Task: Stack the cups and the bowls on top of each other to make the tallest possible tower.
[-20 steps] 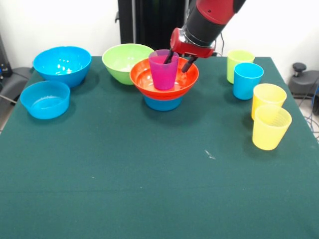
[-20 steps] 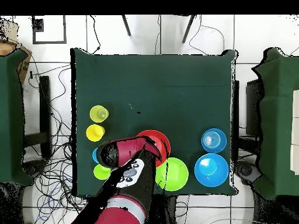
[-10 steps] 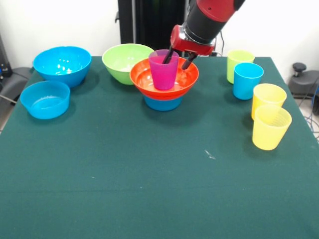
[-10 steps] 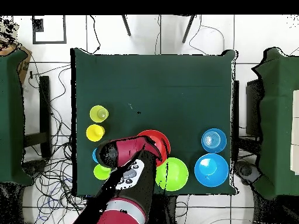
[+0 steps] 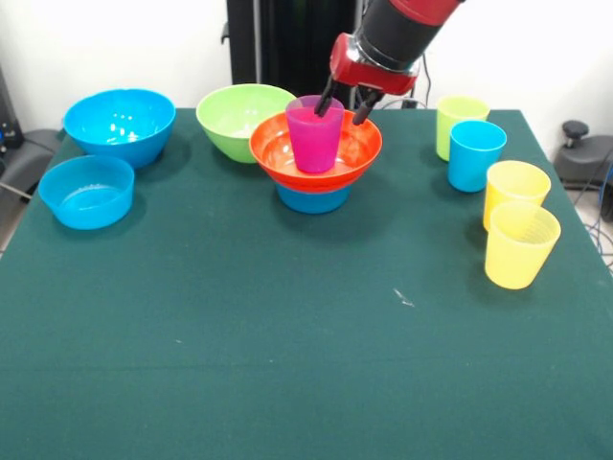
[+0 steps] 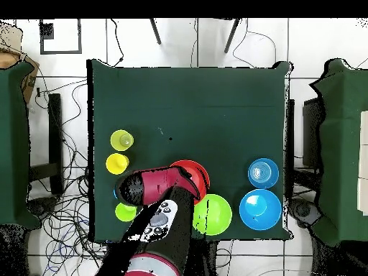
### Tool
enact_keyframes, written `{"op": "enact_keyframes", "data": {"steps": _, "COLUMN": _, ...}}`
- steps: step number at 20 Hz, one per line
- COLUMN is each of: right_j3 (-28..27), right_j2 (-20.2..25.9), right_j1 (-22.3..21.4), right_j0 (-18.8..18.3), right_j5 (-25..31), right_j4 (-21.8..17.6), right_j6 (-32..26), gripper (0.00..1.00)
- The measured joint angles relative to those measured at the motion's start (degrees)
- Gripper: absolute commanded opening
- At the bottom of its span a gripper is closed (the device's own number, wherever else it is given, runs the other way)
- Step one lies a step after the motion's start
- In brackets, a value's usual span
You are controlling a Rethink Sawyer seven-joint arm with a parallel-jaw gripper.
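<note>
The tower stands at the back middle of the table: a small blue bowl [image 5: 313,199] carries the wide orange bowl [image 5: 356,158], and the purple cup [image 5: 315,136] stands upright inside that. My gripper [image 5: 343,105] hangs open just over the cup's far right rim. One fingertip [image 5: 325,105] is at the rim and the other is over the orange bowl, neither holding anything. From overhead my arm hides the purple cup, and only the orange bowl's edge [image 6: 200,171] shows.
Left of the tower are a lime green bowl [image 5: 235,117], a large blue bowl [image 5: 120,125] and a smaller blue bowl [image 5: 87,191]. To the right stand a lime green cup [image 5: 458,117], a blue cup [image 5: 476,155] and two yellow cups [image 5: 515,189] [image 5: 521,245].
My gripper has risen a little from the purple cup, its fingers drawing up to the rim. The cup and the bowls stay where they were.
</note>
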Motion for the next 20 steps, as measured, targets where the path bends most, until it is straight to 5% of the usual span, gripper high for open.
{"op": "enact_keyframes", "data": {"steps": 20, "right_j3": 0.0, "right_j2": 0.0, "right_j1": -4.6, "right_j0": 0.0, "right_j5": 6.0, "right_j4": 0.0, "right_j6": 0.0, "gripper": 1.0}}
